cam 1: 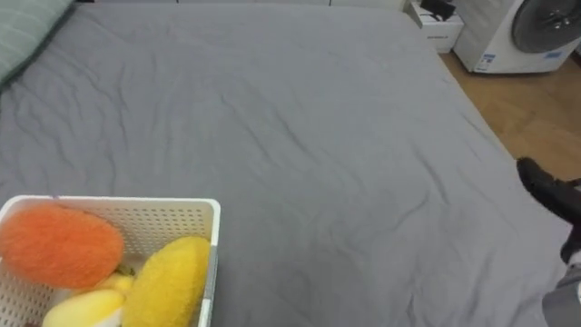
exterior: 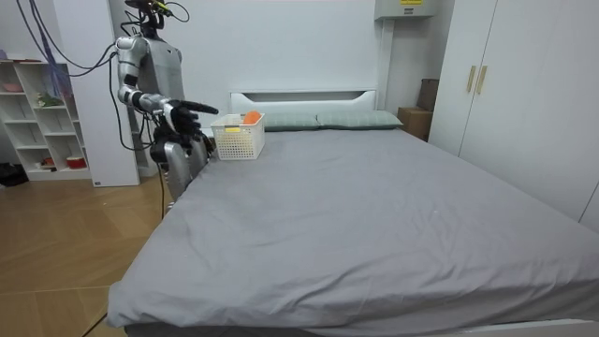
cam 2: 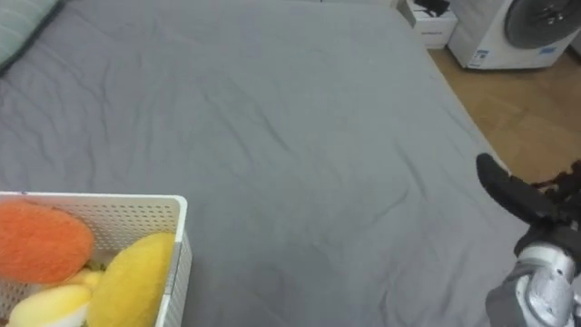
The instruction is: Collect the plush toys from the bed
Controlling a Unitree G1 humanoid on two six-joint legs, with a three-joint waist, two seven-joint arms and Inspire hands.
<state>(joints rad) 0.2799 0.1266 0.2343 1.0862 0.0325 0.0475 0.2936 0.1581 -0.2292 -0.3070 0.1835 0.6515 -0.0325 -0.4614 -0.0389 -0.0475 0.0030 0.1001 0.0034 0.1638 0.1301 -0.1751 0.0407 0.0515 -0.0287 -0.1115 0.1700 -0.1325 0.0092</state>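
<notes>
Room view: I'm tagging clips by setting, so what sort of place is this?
Most likely a bedroom: a large grey-sheeted bed, pillows against its white headboard, and a tall wardrobe beside it.

The bed (cam 1: 318,154) is found open across its middle and far side. Passage is obstructed at the near left by the white basket (cam 1: 136,201), at the far left by a pillow (cam 1: 23,32).

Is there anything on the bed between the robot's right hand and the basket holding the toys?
Nothing visible stands in the way. Bare grey sheet lies between the right hand, its fingers straight, and the white basket that holds the toys.
</notes>
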